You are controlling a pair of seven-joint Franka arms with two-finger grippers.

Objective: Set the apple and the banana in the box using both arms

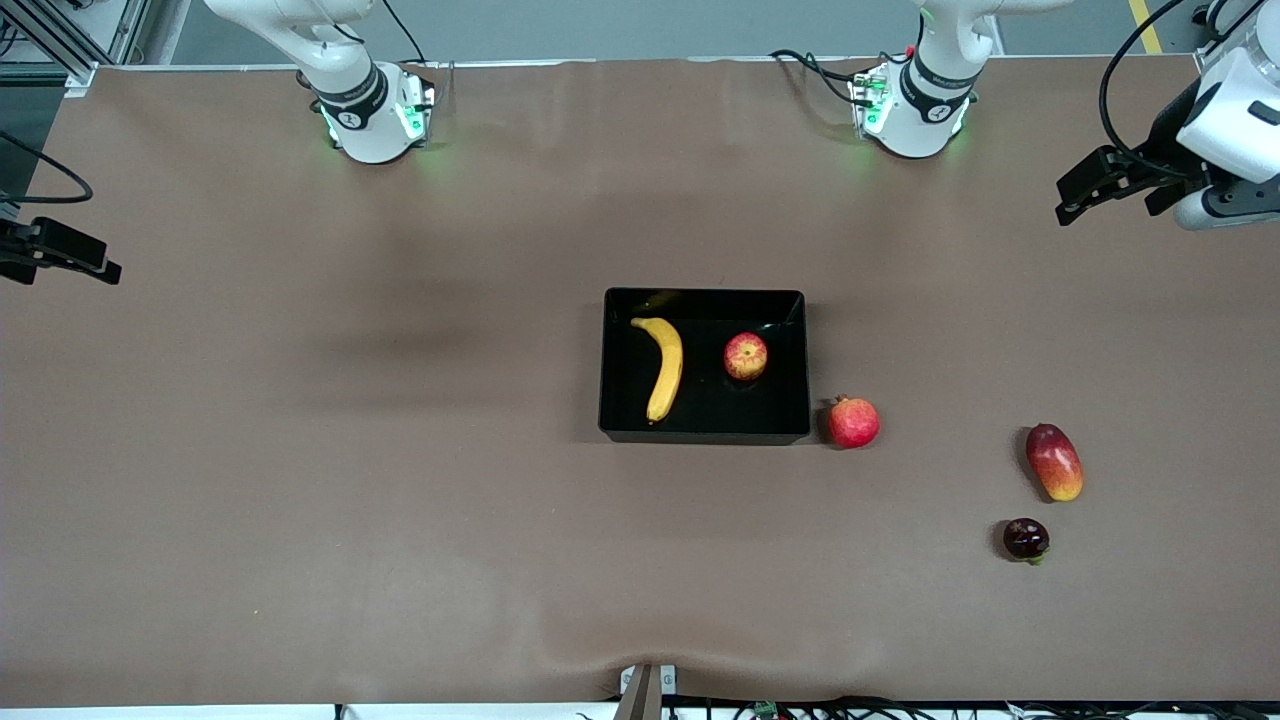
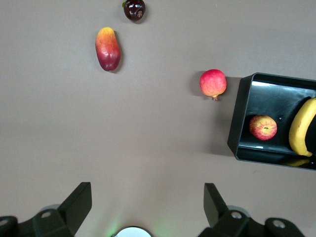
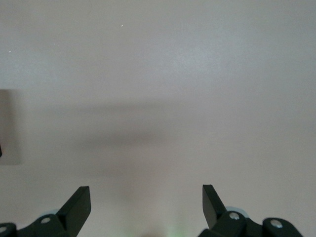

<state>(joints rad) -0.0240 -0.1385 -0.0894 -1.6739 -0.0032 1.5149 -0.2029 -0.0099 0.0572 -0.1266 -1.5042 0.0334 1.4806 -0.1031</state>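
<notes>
The black box (image 1: 700, 432) sits at the middle of the table. The yellow banana (image 1: 664, 368) lies in it toward the right arm's end, and the red-yellow apple (image 1: 746, 356) lies in it toward the left arm's end, apart from the banana. The left wrist view shows the box (image 2: 239, 123), apple (image 2: 262, 127) and banana (image 2: 301, 129). My left gripper (image 1: 1065, 205) hangs open and empty (image 2: 146, 197) over bare table at the left arm's end. My right gripper (image 1: 100, 265) hangs open and empty (image 3: 146, 200) over bare table at the right arm's end.
A red pomegranate (image 1: 853, 422) (image 2: 213, 83) lies just outside the box's corner toward the left arm's end. A red-yellow mango (image 1: 1054, 461) (image 2: 107, 48) and a small dark fruit (image 1: 1026, 538) (image 2: 134, 9) lie farther toward that end, nearer the front camera.
</notes>
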